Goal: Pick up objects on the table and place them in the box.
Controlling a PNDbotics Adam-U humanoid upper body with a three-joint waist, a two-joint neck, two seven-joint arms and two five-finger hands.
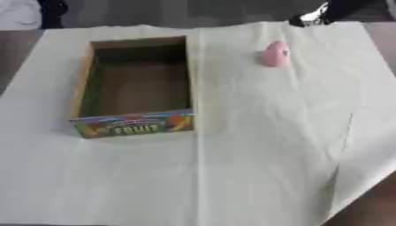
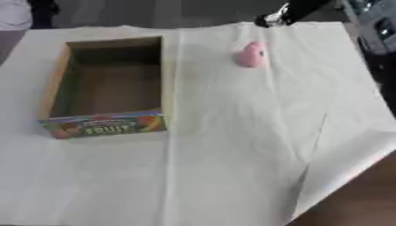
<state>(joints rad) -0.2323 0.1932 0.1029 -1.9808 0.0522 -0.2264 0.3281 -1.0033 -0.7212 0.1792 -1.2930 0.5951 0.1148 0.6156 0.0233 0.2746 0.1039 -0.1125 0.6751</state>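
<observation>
Up at the far right edge, a black and silver part of the right arm (image 2: 287, 13) pokes in above the cloth; whether that robot hand is open or closed I cannot tell. The left robot hand is out of sight. Just below the arm, a small pink object (image 1: 275, 54) sits on the white cloth (image 1: 255, 145) covering the worktop. Well to its left stands the open cardboard box (image 1: 81, 84), its near wall printed with "FRUIT" and bright pictures. The inside of the box shows only bare brown floor.
</observation>
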